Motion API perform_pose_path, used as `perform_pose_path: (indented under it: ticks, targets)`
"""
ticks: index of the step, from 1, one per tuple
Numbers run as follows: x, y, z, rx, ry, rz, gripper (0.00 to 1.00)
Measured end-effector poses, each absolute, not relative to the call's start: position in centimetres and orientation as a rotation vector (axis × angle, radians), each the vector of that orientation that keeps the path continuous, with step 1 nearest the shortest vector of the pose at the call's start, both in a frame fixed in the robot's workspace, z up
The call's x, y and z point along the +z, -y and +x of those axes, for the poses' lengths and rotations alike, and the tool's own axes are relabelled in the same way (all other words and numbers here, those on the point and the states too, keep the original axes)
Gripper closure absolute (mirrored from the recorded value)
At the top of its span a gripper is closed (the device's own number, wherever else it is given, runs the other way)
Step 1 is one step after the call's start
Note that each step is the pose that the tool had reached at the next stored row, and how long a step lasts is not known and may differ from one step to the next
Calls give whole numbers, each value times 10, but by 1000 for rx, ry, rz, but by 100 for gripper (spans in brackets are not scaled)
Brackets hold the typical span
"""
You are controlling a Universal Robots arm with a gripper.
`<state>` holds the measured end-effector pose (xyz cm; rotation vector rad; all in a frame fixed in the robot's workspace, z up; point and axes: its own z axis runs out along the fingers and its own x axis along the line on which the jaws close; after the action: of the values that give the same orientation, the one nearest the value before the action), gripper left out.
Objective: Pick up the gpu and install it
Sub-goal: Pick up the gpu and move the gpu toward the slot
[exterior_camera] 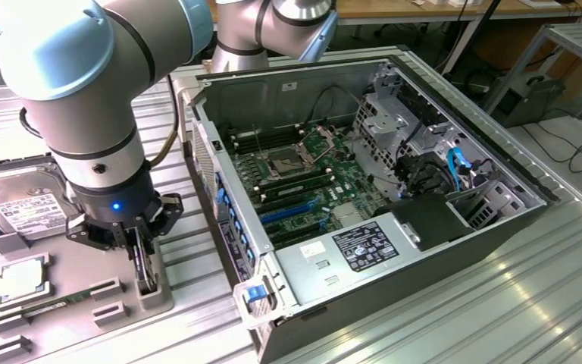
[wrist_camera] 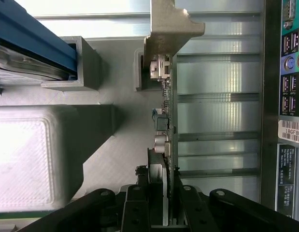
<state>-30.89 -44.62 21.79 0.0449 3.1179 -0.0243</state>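
One gpu (wrist_camera: pixel 168 96) stands on edge, gripped by the one end effector (wrist_camera: pixel 167 169), fingers nearly closed.

The arm (exterior_camera: pixel 99 106) is made of thick silver-grey tubes joined by rounded joints, with pale blue end caps (exterior_camera: pixel 43 38) and black seam rings. A small blue light (exterior_camera: pixel 116 205) glows on its black wrist collar. Just below the blue light sits the black hand (exterior_camera: pixel 145 262), whose angular linkages are pinned with round bolts (wrist_camera: pixel 106 193). Above the light, a cable (exterior_camera: pixel 176 129) runs alongside the tube.
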Motion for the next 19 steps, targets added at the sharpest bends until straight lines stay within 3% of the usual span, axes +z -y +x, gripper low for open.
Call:
perform_pose_path:
  ticks: [9, 19]
  targets:
    - [219, 446, -309, -23, -3118, 45, 72]
    - [247, 446, -309, -22, -3118, 45, 72]
